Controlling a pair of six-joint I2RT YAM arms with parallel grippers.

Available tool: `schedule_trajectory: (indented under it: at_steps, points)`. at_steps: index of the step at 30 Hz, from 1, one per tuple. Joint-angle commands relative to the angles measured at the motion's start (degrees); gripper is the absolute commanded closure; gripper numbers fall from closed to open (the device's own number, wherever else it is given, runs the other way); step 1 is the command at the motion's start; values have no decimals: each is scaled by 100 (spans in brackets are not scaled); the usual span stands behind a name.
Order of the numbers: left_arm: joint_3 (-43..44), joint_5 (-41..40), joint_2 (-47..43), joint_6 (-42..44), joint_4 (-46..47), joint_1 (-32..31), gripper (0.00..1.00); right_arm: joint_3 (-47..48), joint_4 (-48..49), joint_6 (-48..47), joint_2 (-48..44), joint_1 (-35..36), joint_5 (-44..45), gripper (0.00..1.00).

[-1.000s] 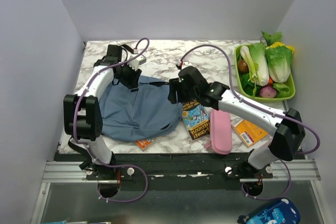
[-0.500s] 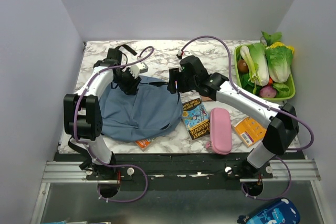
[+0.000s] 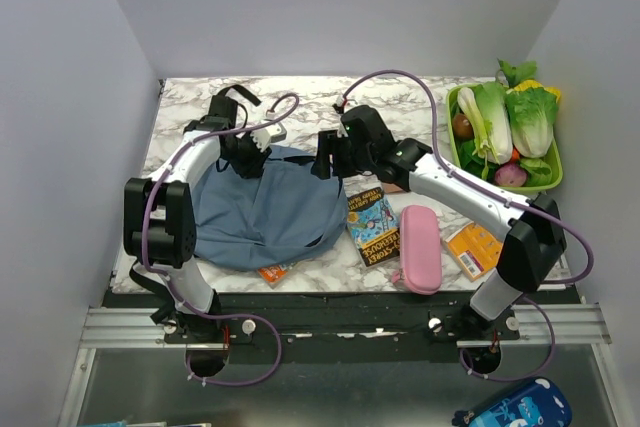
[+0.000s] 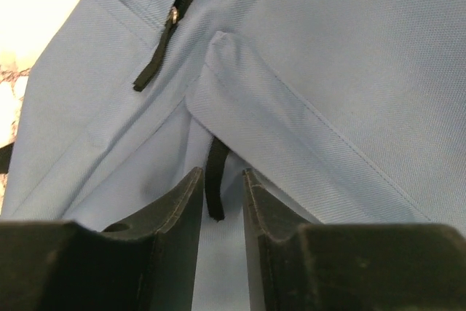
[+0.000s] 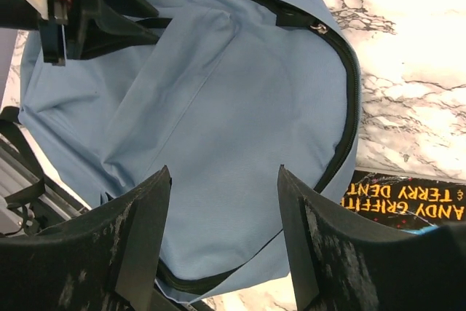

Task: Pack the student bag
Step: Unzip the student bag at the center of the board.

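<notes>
Student bag (image 3: 265, 212) lies flat on the left half of the marble table (image 3: 300, 112), its top toward the far edge, with both arms over that end. The left gripper (image 4: 218, 176) is down on the fabric, its fingers a little apart and not clamped, with a thin black pull tab (image 4: 215, 180) hanging in the gap between them. The right gripper (image 5: 222, 180) hovers above the bag's front panel with its fingers wide apart and nothing between them. The biggest risk, as I judge it, is that the whole soft bag slides or bunches across the smooth table when the tab is pulled, since nothing pins it down. Next, the left fingers could pinch a fold of cloth along with the tab and jam the zipper (image 5: 349, 92). Least, the narrow tab could slip sideways out of the gap, so the fingers would meet on nothing. As for containers, the bag looks zipped shut along the curve in the right wrist view, and what is inside is hidden. The green tray (image 3: 455, 147) at the far right holds leafy vegetables (image 3: 530, 117) and a few smaller round ones. A book (image 3: 372, 227) lies loose just beside the bag. The pink pencil case (image 3: 420, 247) lies shut beside the book, contents unseen. A bright blue pouch (image 3: 515, 407) sits off the table at the near right; I cannot tell whether it is open.
</notes>
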Motion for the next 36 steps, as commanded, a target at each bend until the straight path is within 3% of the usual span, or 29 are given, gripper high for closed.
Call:
schedule_trajectory:
  at_steps: [1, 7, 10, 14, 25, 36]
  points:
    - [-255, -194, -91, 324, 153, -101, 62, 122, 147, 150, 200, -32, -302, 31]
    - [-326, -335, -39, 413, 223, -119, 61, 263, 261, 255, 376, -76, -469, 30]
    - [-379, -449, -65, 369, 373, -119, 65, 299, 313, 351, 490, -85, -504, 30]
    - [-440, -485, -231, 290, 540, -119, 100, 316, 567, 571, 727, -129, -636, 30]
    - [-669, -187, -1277, 17, 303, -154, 100, 1546, 674, 976, 2177, -182, -1154, 25]
    - [-1407, -133, -1647, -97, 434, -198, 100, 2311, 692, 1512, 3222, -182, -1647, 22]
